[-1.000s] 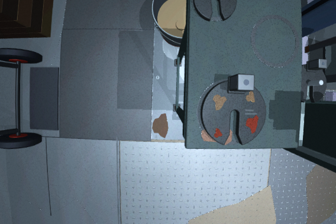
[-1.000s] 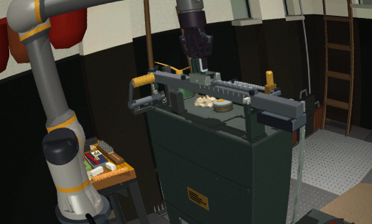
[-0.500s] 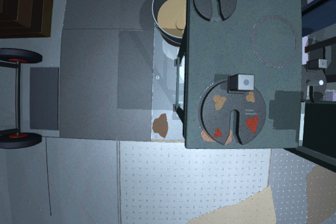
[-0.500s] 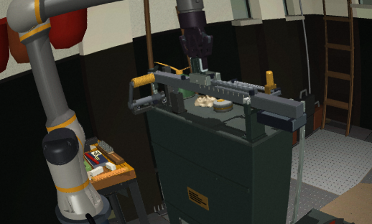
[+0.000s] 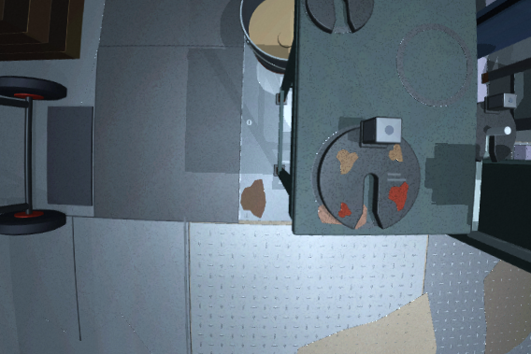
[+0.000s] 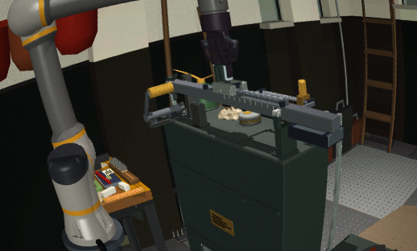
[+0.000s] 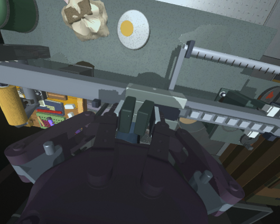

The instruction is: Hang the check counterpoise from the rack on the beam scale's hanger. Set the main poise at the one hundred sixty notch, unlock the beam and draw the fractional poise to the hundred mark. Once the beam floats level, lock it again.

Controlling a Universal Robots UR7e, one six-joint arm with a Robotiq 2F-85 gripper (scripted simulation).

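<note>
On top of the dark green scale cabinet the beam (image 6: 249,101) runs from a knurled yellow handle (image 6: 160,89) to a block end, and my gripper (image 6: 222,75) stands over it from above, just above the grey main poise (image 6: 223,88) that rides the notched bar (image 7: 228,122). In the wrist camera the poise (image 7: 154,98) sits just beyond my fingertips (image 7: 136,116). The thin graduated fractional bar (image 7: 236,62) runs beside the beam. Three slotted counterpoise discs show in the side camera, a rust-spotted one (image 5: 367,178), a plainer one (image 5: 340,1) and a third at the right edge.
A pail of tan grain (image 5: 269,21) stands beside the cabinet. A crumpled rag (image 6: 229,113) and a round tin (image 6: 248,117) lie on the cabinet top under the beam. A small bench with tools (image 6: 116,181) sits by the arm's base. A ladder (image 6: 378,66) leans on the far wall.
</note>
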